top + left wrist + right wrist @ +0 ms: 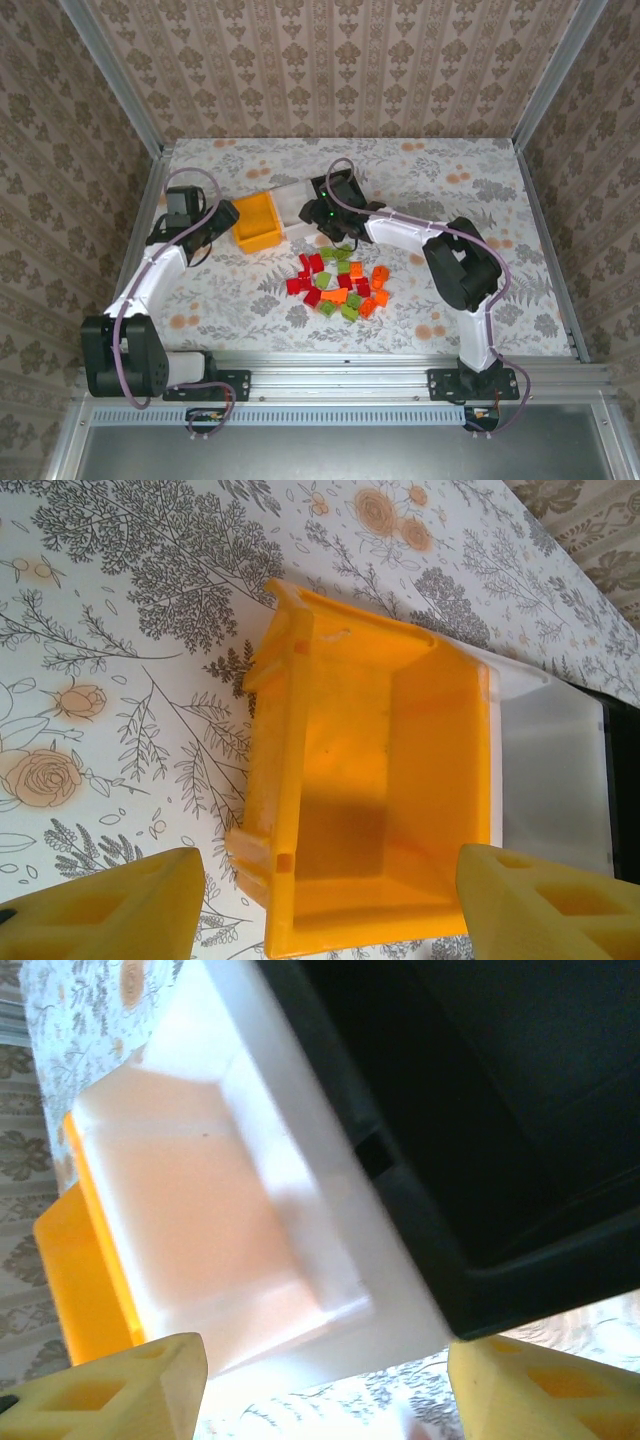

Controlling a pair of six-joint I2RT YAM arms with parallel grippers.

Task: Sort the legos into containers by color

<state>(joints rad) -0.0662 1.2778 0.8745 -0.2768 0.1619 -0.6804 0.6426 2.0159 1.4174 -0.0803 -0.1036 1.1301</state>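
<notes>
Loosely heaped, the legos (340, 280) lie in a red, orange and green cluster on the floral table (450, 170), near of the bins and a little right of centre, none of them in a gripper. Farther back three bins stand in a row, side against side: the yellow bin (380, 780) on the left, the white bin (230, 1220) in the middle and the black bin (480, 1110) on the right. The left gripper (330, 920) hangs at the left end of the yellow bin; its jaws are released and spread wide, with its fingers (110, 910) holding nothing. The right gripper (325, 1400) hovers over the seam where the white and black bins meet; its jaws are likewise spread apart, with its fingers (550, 1390) free of any brick. How deep the black bin goes cannot be told from its dark inside.
</notes>
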